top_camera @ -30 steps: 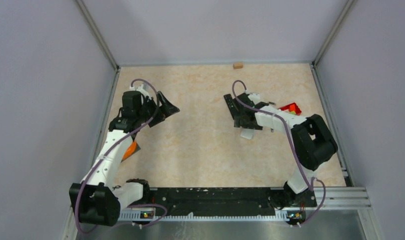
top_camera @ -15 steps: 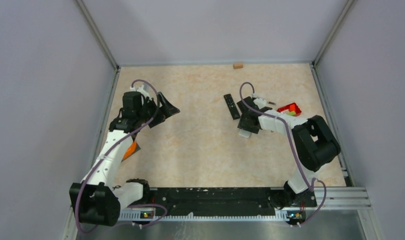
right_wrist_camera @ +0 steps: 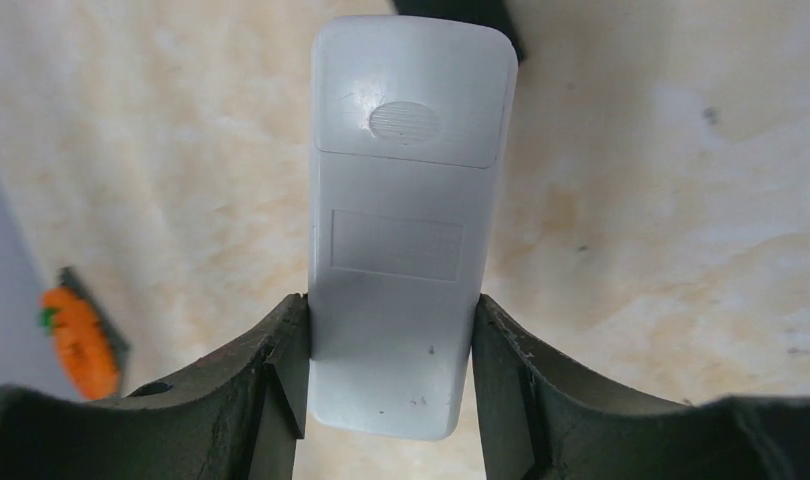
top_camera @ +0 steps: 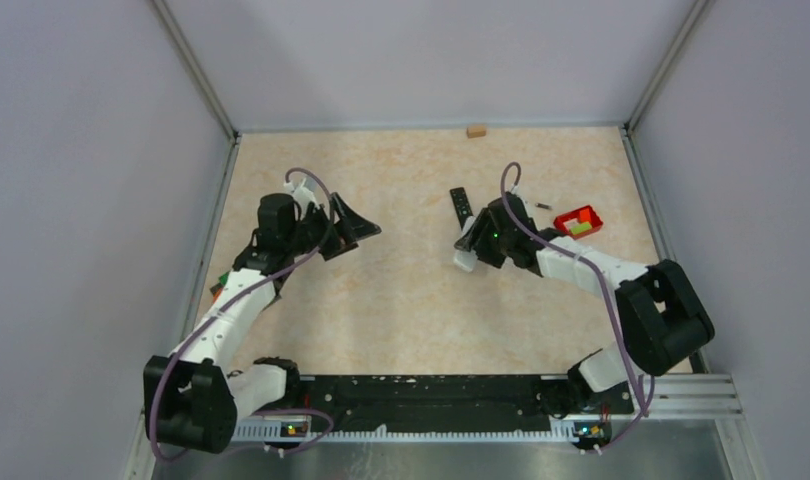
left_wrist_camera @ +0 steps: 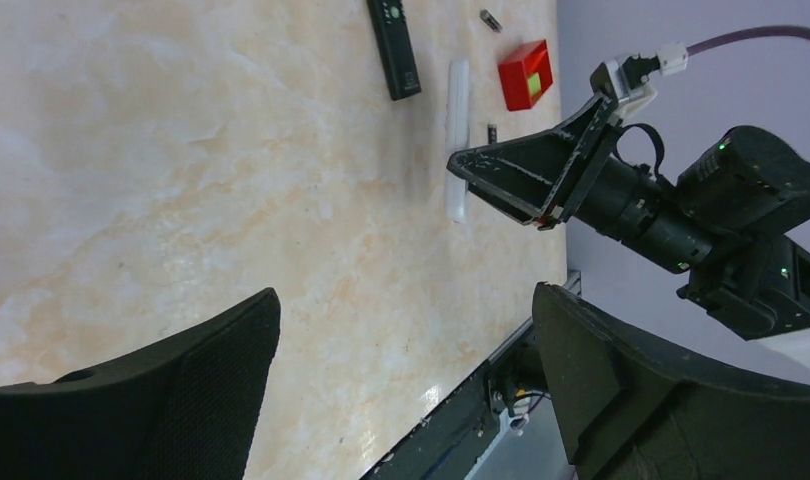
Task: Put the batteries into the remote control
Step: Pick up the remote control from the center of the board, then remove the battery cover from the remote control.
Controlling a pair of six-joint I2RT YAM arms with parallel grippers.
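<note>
Nearest you, your right gripper has its fingers closed on the two long edges of the white remote, clamping the end closest to the wrist camera. That hold turns the back face toward the camera. I judge that is the purpose, since the battery cover with its ridged oval thumb pad is in place and has to come off first. The remote's long axis runs straight up the right wrist frame, with the cover end away from the fingers and pointing at the black remote. In the top view it sits just right of centre, its near end showing below the gripper and its far end above the fingers. I cannot tell whether it rests on the table or hangs just clear of it. Your left gripper, left of centre in the top view, is spread wide and holds nothing. It faces across toward the right one, probably so it can work the cover. Farther back the batteries lie loose. One thin dark one is at upper right of the top view, between the black remote and the red tray. What looks like a second battery lies just beside the white remote. A small wooden block sits at the far edge.
</note>
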